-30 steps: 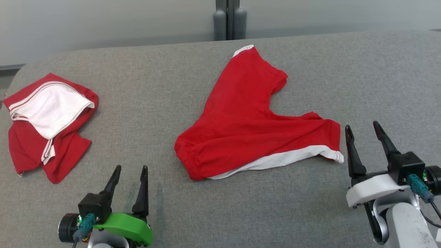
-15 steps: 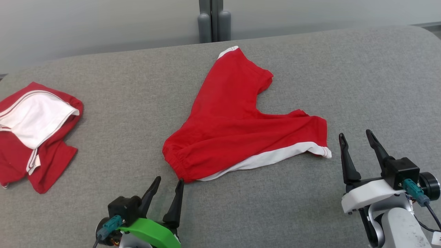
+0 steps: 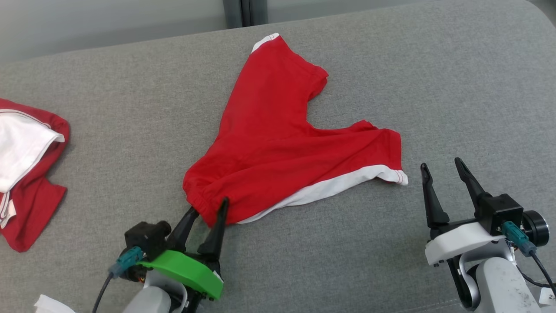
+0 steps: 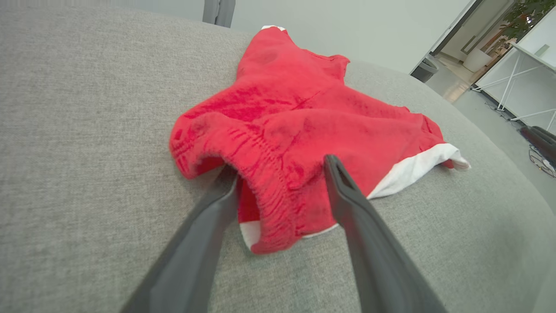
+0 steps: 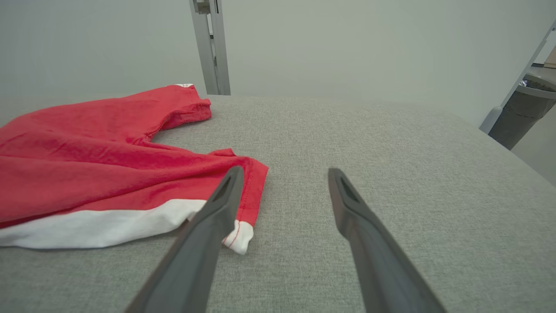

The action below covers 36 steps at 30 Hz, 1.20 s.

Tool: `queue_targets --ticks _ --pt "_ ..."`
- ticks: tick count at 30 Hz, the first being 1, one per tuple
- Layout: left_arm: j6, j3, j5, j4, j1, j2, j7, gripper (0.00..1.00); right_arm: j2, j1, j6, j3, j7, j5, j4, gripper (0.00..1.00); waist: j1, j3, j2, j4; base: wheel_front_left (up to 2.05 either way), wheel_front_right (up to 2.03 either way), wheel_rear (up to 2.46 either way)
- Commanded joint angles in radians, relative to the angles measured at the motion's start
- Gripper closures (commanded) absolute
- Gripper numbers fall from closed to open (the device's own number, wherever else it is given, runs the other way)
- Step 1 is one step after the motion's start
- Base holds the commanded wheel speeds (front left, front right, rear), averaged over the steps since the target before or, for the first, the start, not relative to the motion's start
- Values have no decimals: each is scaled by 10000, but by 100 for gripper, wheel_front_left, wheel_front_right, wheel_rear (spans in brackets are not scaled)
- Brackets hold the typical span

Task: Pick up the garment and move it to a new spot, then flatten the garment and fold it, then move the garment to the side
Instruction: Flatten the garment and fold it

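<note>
Pickup step: left claw [image 3: 209, 205] straddles the waistband of the red shorts [image 3: 278, 143], spread, not clenched; right claw [image 3: 441, 164] hangs released. Next should be squeeze, lift.

Head camera up high, looking forward and down over the table [image 3: 434, 87], wide enough for the whole garment [image 3: 278, 143]. Left wrist camera low, right up against its waistband corner, facing the far wall [image 4: 347, 26]. Right wrist camera just as low, beside the white-trimmed leg [image 5: 182, 187]. All three share that leg.
</note>
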<state>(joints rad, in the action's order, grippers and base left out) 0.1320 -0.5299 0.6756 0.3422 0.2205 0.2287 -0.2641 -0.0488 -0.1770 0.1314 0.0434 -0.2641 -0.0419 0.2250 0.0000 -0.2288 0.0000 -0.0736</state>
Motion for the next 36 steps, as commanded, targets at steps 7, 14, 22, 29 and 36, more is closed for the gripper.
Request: queue_targets --ticks 7,14,22,29,36 --pt "-24 349 -126 -539 554 334 -4 100 -36 -265 -14 -244 -2 -172 15 0 0 -452 0 -53 0 0 0" --pt "-24 147 -211 -36 1661 823 -4 100 -37 -648 -16 -618 -2 -323 152 0 0 -1091 0 -203 0 0 0" --pt "-24 51 -336 1096 2673 1240 -4 100 -40 -1040 -14 -931 -2 -639 53 0 0 -1674 0 -548 0 0 0" --pt "-24 -21 -412 1748 2340 1067 3 0 -39 -1029 -14 -864 -4 -746 167 0 0 -1367 0 -518 0 0 0" --pt "-24 446 -451 1693 1589 691 1 0 -39 -756 -14 -697 -2 -691 333 0 0 -528 0 -136 0 0 0"
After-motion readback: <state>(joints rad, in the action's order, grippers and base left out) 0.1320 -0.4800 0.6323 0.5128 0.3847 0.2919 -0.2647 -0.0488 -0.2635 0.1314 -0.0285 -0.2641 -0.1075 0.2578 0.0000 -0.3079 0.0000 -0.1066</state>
